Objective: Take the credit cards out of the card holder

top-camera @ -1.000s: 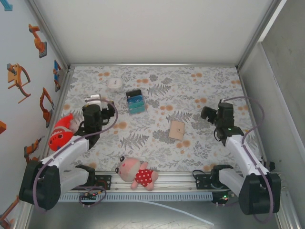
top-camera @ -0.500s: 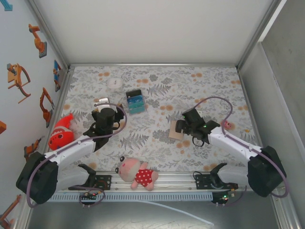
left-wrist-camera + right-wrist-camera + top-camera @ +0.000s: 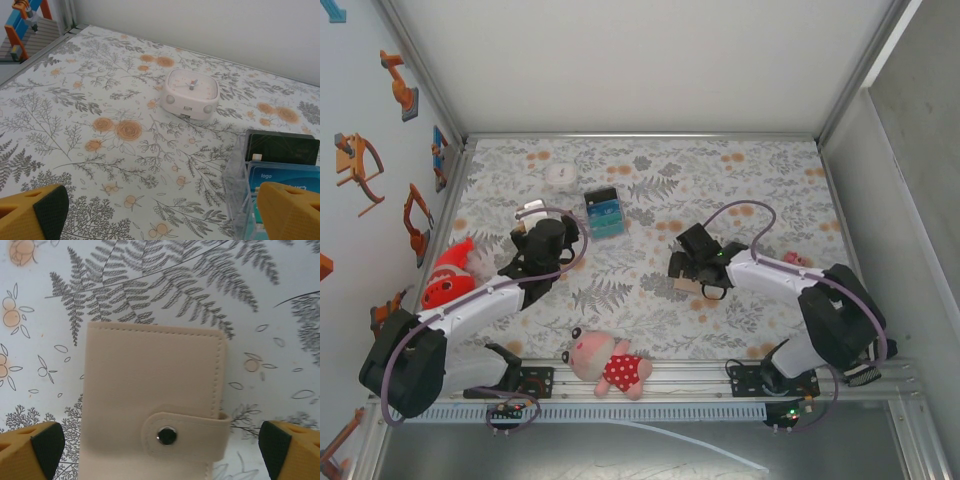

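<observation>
Right gripper (image 3: pixel 160 452): jaws wide, poised over the card holder (image 3: pixel 150 385)
Card holder: snapped shut beneath it, contents hidden
Change: gripper has swung in from the right

The card holder (image 3: pixel 150 385) is plain pale tan with a silver snap (image 3: pixel 167 435). The worktop (image 3: pixel 75 100) is white, printed with grey ferns and orange flowers. The clock (image 3: pixel 190 94) is white. The plush pig (image 3: pixel 592 352) is pink, its dress (image 3: pixel 625 372) red with white dots.
</observation>
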Controlling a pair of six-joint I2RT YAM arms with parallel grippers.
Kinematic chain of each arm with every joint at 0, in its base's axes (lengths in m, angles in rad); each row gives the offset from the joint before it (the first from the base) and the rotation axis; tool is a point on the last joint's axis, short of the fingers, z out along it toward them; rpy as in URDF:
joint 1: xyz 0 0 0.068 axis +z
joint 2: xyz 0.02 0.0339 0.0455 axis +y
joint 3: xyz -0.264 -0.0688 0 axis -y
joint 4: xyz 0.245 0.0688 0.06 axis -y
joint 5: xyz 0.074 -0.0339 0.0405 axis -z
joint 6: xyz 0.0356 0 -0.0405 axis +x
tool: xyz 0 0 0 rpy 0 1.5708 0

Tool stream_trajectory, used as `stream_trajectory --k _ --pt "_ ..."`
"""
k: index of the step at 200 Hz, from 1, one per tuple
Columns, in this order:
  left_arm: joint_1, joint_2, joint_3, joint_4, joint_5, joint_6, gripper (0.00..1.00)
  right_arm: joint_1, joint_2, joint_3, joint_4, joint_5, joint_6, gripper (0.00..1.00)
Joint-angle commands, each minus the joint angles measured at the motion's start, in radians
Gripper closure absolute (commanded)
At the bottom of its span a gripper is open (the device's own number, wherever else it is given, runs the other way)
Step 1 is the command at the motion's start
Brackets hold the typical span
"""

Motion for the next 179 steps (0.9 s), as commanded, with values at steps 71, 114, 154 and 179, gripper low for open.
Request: stream_trajectory --k 71,114,154,179 --pt "0.001 -0.066 0.011 -0.041 -0.036 -0.045 0.03 0.046 0.132 0.051 -0.006 0.014 0.015 0.06" --pt "0.025 -0.116 0.003 -0.055 -0.024 -0.092 0.03 0.058 0.163 0.057 0.001 0.018 -0.011 0.23" --pt "0.066 -0.188 0.010 -0.138 0.024 -0.202 0.03 0.062 0.098 0.017 0.084 0.008 -0.079 0.30" --pt "0.101 -0.211 0.041 -0.219 0.104 -0.265 0.03 0.061 0.021 -0.038 0.213 -0.020 -0.159 0.35"
